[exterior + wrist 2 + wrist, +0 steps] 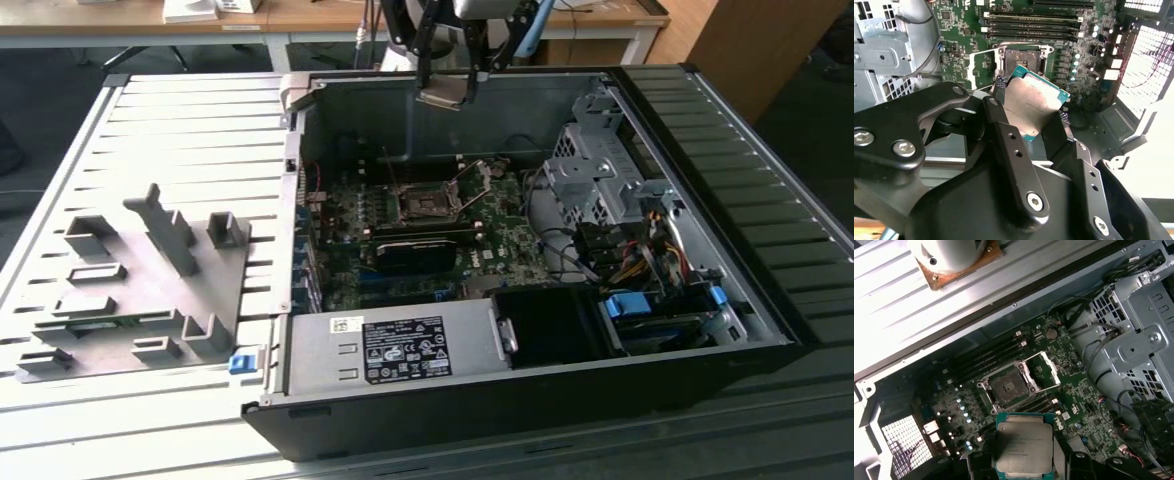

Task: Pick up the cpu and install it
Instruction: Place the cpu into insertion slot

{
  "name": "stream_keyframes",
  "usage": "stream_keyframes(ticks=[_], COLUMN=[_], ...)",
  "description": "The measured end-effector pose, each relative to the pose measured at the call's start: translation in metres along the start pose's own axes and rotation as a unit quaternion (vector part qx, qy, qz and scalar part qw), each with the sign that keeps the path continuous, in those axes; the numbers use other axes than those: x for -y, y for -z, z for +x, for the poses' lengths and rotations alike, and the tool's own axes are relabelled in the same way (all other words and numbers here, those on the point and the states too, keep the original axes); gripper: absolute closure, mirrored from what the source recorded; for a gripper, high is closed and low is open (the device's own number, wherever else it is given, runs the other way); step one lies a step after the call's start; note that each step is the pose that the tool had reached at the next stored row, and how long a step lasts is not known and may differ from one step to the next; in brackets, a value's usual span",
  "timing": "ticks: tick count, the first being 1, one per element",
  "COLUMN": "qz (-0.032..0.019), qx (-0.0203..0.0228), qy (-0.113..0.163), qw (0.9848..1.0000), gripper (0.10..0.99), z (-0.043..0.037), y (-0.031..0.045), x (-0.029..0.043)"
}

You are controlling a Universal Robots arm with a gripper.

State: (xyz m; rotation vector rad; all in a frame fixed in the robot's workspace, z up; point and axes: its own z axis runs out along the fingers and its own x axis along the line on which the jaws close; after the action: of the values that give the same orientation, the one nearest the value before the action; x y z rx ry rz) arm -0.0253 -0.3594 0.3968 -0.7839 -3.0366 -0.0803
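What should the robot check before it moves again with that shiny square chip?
1. cpu gripped: ok, the gripper is shut on two of its edges.
2. Socket open: ok, its metal frame is flipped up.
3. Socket empty: ok, nothing lies in it.
4. cpu down at the socket: not ok, it hangs high above the open computer case.
5. cpu corners matched to the socket: cannot tell.

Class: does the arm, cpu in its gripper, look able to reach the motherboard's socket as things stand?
Probably yes: the gripper holds the cpu above the open case; the socket lies uncovered, nothing between them.
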Motion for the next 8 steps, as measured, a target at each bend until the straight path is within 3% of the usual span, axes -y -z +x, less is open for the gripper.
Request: stream_keyframes(ticks=[8], qz=[-0.0003], qx=[0.001], qy=[-0.021], qw=[0.9998], gripper=[0.545], z=[0.0], y=[0.0], x=[0.0])
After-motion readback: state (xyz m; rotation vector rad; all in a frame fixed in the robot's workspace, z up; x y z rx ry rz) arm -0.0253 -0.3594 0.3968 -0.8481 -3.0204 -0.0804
